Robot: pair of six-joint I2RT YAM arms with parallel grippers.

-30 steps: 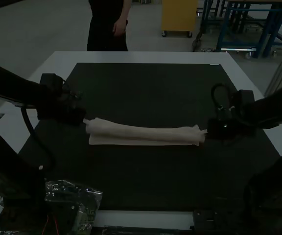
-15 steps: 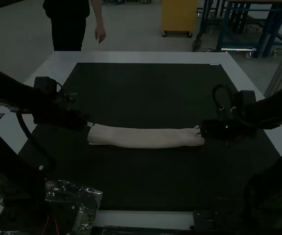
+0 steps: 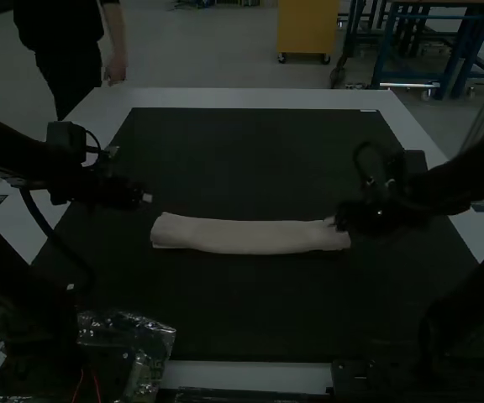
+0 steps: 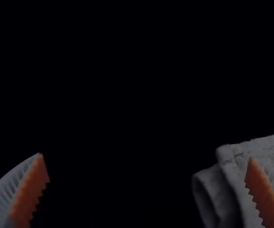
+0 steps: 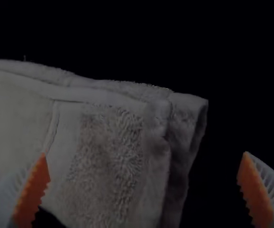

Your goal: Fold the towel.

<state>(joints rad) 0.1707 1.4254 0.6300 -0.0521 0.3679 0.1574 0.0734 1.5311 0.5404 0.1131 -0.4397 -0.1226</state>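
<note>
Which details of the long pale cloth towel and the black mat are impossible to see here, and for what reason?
- Number of layers in the towel: high view, hidden beneath its top layer.
- Towel's opposite end: left wrist view, cut off by the picture's edge.
- Towel patch behind a finger of the right gripper: right wrist view, covered.
- Mat's surface: both wrist views, lost in darkness.

Black left arm (image 3: pixel 15 151) and matching right arm (image 3: pixel 469 176), with ribbed white fingers (image 4: pixel 4 199)
Rounded links, a boxy black housing (image 3: pixel 65 138) near the left wrist and another (image 3: pixel 415 161) near the right, dark cables (image 3: pixel 50 231) curving outside both, thin red wires (image 3: pixel 97 386) low at the left base; orange pads (image 5: pixel 255 190) have toothed edges
</note>
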